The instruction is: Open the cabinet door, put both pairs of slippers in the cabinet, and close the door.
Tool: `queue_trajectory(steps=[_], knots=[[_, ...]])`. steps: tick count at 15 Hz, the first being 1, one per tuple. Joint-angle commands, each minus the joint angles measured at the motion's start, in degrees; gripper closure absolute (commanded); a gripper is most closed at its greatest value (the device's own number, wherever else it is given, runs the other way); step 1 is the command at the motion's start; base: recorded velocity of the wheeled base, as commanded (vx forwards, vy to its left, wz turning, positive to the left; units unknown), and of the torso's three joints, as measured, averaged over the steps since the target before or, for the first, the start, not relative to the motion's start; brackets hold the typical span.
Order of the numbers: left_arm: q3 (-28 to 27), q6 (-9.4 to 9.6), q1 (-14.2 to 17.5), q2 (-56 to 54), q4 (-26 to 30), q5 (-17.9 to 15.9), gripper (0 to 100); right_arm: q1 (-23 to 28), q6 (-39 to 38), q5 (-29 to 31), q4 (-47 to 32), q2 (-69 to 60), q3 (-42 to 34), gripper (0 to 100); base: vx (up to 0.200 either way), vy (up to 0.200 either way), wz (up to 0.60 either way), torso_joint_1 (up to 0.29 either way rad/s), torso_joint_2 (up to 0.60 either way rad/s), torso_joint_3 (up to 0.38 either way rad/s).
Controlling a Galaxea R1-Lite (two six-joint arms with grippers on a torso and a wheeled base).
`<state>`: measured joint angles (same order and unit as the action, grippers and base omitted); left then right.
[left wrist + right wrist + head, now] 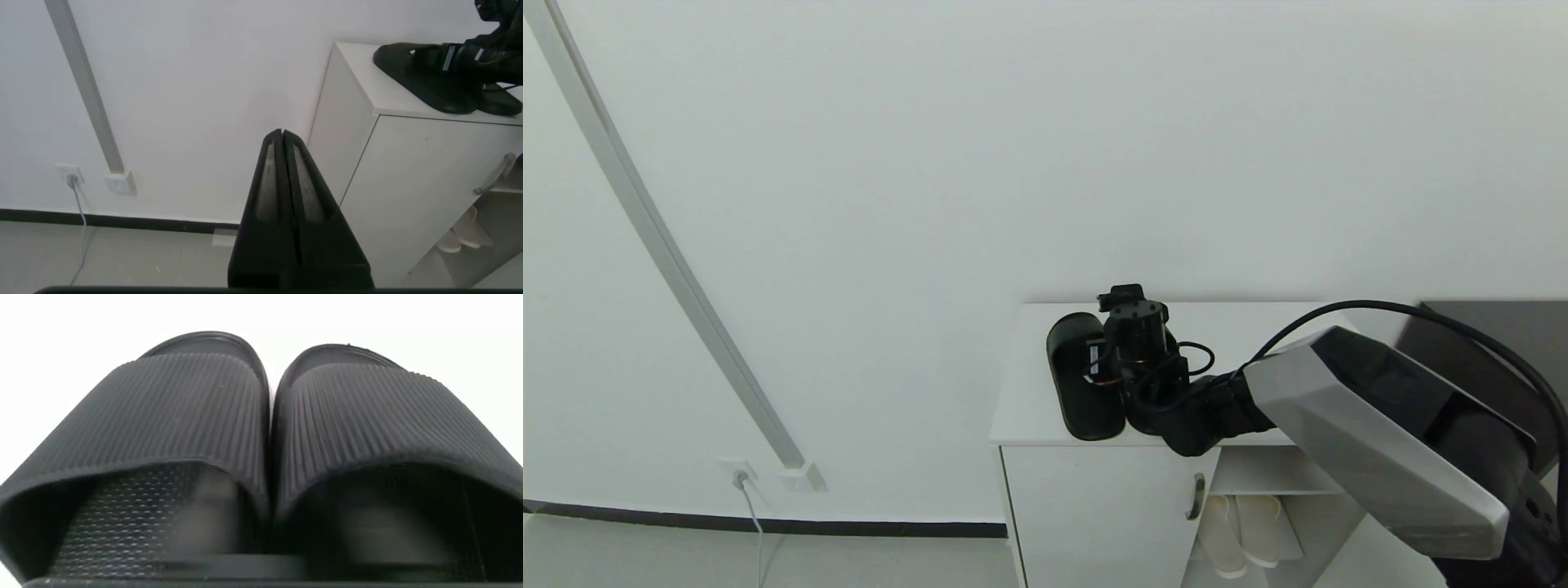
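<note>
Wall (1013, 163): plain white. A grey conduit (662, 245) runs down it at a slant to a small box. Just beside the box is a socket (738, 474), with a cable (756, 523) plugged in and hanging to the floor (686, 559), which is pale grey. A black skirting strip (849, 527) lines the foot of the wall. A dark panel (1494, 335) stands behind the cabinet on the right.

Cabinet (1029, 408): white, against the wall. The left door (1094, 514) lies flush, with its handle (1196, 496) at the inner edge. The right half stands open. The white slippers (1241, 535) sit side by side on a lower shelf there.

The black slippers (1082, 384) lie on the cabinet top near its front edge, the pair touching along their inner sides, ribbed straps up.

The right gripper (1104, 363) is at the black slippers, right against them. It is open, its fingers apart, but whether it grips them cannot be told. A pale mark on it is too small to read.

The left gripper (282, 188) hangs in open air left of the cabinet, well apart from it, its fingers pressed together on nothing.
</note>
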<state>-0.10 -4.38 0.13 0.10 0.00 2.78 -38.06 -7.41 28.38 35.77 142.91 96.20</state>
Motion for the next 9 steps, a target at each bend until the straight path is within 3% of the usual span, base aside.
queue_trajectory(steps=[1, 6, 9], knots=[[0.0, -0.02, 0.0, 0.0, 0.0, 0.0, 100, 0.0, 0.0, 0.0, 0.1, 0.3, 0.0, 100, 0.000, 0.000, 0.00, 0.000, 0.00, 0.000], [0.0, -0.11, 0.0, 0.0, 0.0, 0.0, 100, -0.1, 0.0, 0.2, 0.4, -0.2, -0.4, 100, 0.000, 0.000, 0.00, 0.000, 0.00, 0.000], [0.0, -0.11, 0.0, 0.0, 0.0, 0.0, 100, -0.1, 0.2, -0.3, 2.9, -7.0, -7.2, 100, 0.000, 0.000, 0.00, 0.000, 0.00, 0.000]])
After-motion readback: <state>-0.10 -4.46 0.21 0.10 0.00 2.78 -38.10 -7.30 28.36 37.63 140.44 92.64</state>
